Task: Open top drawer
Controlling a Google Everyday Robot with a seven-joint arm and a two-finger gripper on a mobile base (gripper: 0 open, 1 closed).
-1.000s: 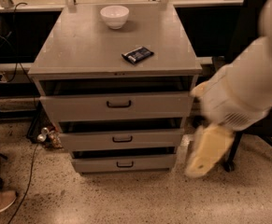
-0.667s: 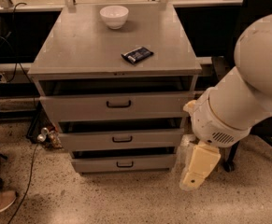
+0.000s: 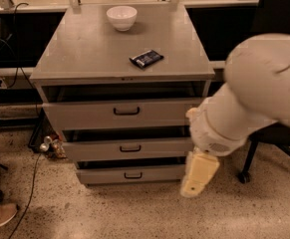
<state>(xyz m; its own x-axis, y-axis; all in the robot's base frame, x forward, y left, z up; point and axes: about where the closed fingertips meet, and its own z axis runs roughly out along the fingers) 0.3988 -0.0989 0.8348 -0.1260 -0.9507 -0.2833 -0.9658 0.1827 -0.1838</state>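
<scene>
One top drawer (image 3: 84, 114) runs left-right, front facing outward; hand (image 3: 198, 176) (grip: cannot tell) hangs lower right.

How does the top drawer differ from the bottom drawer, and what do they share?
The top drawer has a taller front panel than the bottom drawer. Its loop handle is as wide as the bottom drawer's. The end effector hangs beside the bottom drawer's right end, below the top drawer's handle. Both are grey with dark central handles.
</scene>
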